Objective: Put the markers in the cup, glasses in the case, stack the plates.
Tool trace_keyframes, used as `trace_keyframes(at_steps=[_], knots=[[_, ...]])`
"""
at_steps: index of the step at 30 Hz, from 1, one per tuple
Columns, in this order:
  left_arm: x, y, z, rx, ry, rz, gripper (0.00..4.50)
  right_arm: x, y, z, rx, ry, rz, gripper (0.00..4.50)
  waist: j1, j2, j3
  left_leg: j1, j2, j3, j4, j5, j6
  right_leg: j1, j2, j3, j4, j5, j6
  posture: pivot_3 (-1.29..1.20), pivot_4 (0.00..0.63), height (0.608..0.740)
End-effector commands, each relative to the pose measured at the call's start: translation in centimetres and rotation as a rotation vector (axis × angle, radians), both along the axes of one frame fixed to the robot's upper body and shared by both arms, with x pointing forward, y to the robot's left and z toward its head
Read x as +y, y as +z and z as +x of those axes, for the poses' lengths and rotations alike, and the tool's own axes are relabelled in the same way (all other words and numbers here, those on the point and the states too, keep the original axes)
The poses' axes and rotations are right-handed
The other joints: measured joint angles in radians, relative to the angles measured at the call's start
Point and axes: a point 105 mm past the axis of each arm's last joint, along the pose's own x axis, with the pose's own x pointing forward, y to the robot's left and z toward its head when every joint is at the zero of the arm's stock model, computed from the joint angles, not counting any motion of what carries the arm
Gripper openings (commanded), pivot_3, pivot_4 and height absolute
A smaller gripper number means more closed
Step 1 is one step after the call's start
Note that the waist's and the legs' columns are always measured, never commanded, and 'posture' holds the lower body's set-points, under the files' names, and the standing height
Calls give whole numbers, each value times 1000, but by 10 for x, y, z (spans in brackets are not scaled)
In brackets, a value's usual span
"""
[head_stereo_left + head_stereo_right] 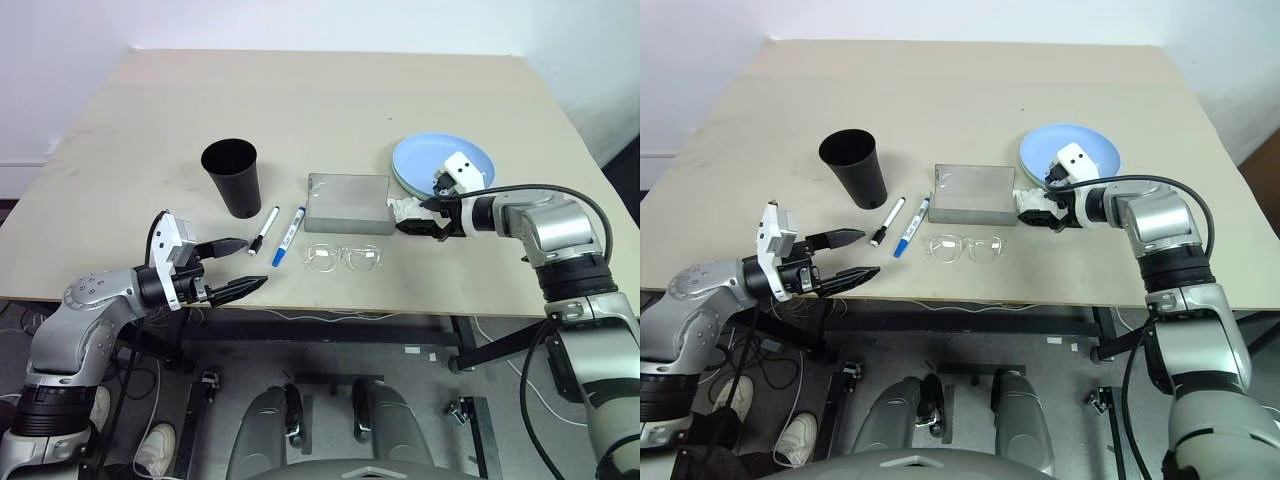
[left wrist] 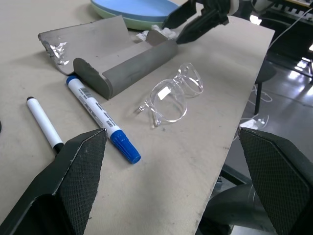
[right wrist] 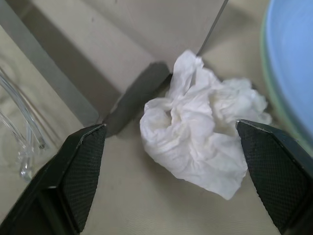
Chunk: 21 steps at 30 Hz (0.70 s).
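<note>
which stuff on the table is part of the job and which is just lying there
Part of the job:
black-capped marker
blue-capped marker
cup
glasses
case
blue plate on green plate

Lying about:
crumpled tissue

Lab-like test space: bare plywood table [image 1: 330, 110], loose floor cables [image 1: 330, 318].

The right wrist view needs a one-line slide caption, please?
Open right gripper straddles a crumpled white tissue between grey oblong case and stacked plates.
</note>
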Motion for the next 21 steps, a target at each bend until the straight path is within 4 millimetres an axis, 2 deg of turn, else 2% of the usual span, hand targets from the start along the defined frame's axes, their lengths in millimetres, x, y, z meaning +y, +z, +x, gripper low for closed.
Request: trace_keyframes(at_steps=[1, 4, 10, 17, 21], knots=[[-2, 13, -1, -52, -9, 5, 4500, -6, 3, 5, -34, -28, -36, 3190, 0, 0, 0, 0, 0, 0, 0, 0, 0, 0, 0, 0, 0, 0, 0, 0, 150, 710], [-1, 13, 0, -53, -6, 5, 4500, -8, 4, 5, -44, -25, -48, 2142, 1, 0, 0, 0, 0, 0, 0, 0, 0, 0, 0, 0, 0, 0, 0, 0, 150, 710], [-1, 12, 0, -53, -4, 4, 4500, -17, 20, 5, -79, -40, -54, 19, 1, 0, 0, 0, 0, 0, 0, 0, 0, 0, 0, 0, 0, 0, 0, 0, 150, 710], [0, 14, 1, -69, 7, 0, 4500, -28, 40, -9, -161, 38, -148, 19, 3, 0, 0, 0, 0, 0, 0, 0, 0, 0, 0, 0, 0, 0, 0, 0, 150, 710], [0, 14, 1, -76, 10, 9, 4500, -27, 82, -16, -237, 53, -36, 19, 1, 0, 0, 0, 0, 0, 0, 0, 0, 0, 0, 0, 0, 0, 0, 0, 150, 710]])
